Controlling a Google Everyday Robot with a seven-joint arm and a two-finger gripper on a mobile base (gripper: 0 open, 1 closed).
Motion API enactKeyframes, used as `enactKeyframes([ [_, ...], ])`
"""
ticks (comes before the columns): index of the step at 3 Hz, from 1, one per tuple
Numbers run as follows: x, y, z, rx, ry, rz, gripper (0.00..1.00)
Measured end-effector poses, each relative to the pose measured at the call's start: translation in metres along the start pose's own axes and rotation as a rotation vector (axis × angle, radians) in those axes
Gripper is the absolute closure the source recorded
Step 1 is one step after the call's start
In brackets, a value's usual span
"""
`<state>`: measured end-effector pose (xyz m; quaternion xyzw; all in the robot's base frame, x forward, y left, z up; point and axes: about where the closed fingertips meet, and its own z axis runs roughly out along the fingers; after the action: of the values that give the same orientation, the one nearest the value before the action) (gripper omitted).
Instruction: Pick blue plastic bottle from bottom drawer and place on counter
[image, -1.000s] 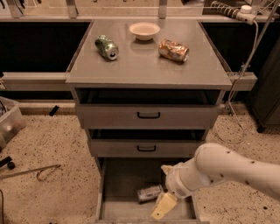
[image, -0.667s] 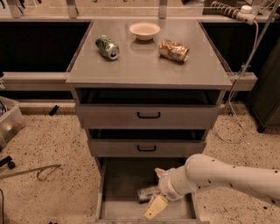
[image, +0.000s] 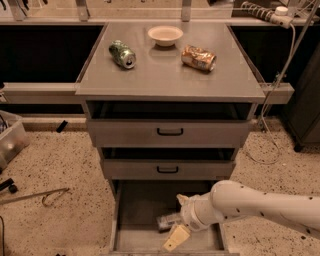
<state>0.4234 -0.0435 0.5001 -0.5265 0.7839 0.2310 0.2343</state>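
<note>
- Gripper (image: 176, 220): down inside bottom drawer (image: 131, 215), fingers spread wide.
- Blue plastic bottle (image: 165, 221): lying flat on drawer floor between the two fingers, protruding to their left; contact not discernible.
- Counter (image: 165, 80): well above gripper, carrying green can (image: 123, 54), bowl (image: 165, 35), orange can (image: 198, 57).

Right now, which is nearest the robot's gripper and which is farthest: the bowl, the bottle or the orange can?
With the gripper down in the bottom drawer:
1. Bottle, in that drawer right beside it.
2. Orange can, up on the counter, right side.
3. Bowl, at the counter's back.
</note>
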Motion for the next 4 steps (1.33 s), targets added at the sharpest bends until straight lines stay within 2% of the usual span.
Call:
enactKeyframes([
  [1, 0.007, -0.022, 0.019, 0.032, -0.011, -0.005, 0.0],
  [2, 0.024, -0.076, 0.048, 0.102, -0.017, -0.001, 0.0],
  [3, 0.077, -0.165, 0.087, 0.148, 0.02, 0.063, 0.0],
  [4, 0.077, -0.164, 0.087, 0.147, 0.02, 0.062, 0.0],
])
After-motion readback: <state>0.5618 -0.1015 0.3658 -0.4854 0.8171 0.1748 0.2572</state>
